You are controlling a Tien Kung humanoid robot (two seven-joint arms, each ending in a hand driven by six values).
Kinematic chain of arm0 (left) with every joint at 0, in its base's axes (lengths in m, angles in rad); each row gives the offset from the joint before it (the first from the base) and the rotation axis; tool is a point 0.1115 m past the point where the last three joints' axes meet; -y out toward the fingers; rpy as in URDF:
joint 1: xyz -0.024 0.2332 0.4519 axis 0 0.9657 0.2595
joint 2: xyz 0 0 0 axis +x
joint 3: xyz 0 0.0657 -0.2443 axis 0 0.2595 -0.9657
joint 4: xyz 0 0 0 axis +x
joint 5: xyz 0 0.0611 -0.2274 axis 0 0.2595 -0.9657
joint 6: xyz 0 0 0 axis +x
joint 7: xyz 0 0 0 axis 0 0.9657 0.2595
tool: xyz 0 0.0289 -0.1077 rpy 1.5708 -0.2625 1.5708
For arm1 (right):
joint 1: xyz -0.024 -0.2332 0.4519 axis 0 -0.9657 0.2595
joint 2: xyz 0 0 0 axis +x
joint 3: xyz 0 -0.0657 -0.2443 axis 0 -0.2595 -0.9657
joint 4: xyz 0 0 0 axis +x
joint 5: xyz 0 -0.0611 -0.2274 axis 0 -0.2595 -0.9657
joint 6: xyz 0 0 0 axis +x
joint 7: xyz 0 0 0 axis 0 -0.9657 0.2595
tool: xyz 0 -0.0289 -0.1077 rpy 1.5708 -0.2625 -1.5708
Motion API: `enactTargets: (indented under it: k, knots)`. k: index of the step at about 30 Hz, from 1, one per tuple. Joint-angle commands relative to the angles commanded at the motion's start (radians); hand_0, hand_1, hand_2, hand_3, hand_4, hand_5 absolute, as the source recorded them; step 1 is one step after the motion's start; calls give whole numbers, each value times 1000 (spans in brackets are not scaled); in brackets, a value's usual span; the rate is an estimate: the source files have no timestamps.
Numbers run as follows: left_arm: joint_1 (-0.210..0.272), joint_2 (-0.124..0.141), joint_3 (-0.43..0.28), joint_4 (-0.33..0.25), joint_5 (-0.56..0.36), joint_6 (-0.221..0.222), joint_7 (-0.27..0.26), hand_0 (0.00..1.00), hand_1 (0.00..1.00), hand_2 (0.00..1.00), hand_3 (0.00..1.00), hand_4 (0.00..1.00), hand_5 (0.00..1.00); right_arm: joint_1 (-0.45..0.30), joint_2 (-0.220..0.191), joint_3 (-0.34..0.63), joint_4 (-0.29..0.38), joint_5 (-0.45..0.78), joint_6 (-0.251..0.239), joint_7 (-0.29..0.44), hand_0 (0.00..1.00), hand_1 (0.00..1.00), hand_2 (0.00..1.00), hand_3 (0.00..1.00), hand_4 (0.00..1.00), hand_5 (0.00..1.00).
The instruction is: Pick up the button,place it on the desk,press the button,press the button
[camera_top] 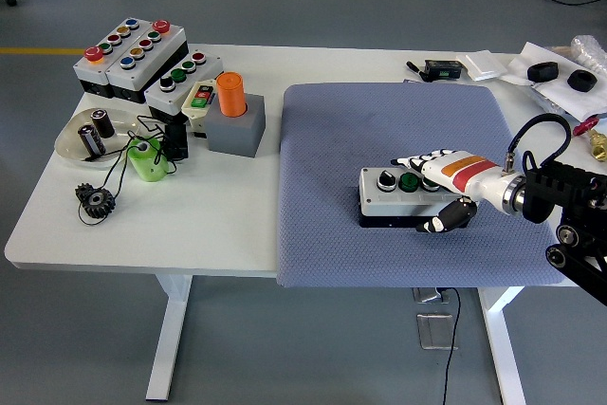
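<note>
Robot hand, white-shelled with an orange stripe, reaching in from the right, opening around the right end of the grey rectangular push-button box: fingers draped over the top, thumb against the near side. Box resting on the blue-grey textured mat on the white counter, long axis left-right, buttons just left of the fingertips. Left arm out of view.

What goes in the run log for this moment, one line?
arm: right | right hand: releasing button box | box: resting on grey mat | left arm: out of view | press: not yet
</note>
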Motion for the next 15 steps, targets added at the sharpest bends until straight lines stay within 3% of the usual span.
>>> enactTargets:
  k: [7,8,13,14,15]
  knots:
    - [0,0,2,0,3,0,0,651,707,701,498,327,998,-96,-58,177,169,57,-63,-64,989,916,998,998,935,288]
    - [0,1,1,0,5,0,1,651,708,703,498,327,998,-100,-61,194,181,58,-67,-69,914,838,964,998,919,315]
    - [1,1,-13,0,21,0,4,651,708,703,498,327,998,-147,-113,284,268,33,-94,-104,914,838,964,998,919,315]
    - [1,1,-13,0,22,0,4,651,708,701,498,328,998,-153,-120,287,276,37,-103,-102,552,417,531,927,885,368]
    - [2,1,-14,0,22,0,5,651,708,701,498,328,998,-158,-126,288,283,42,-113,-100,552,417,531,927,885,368]
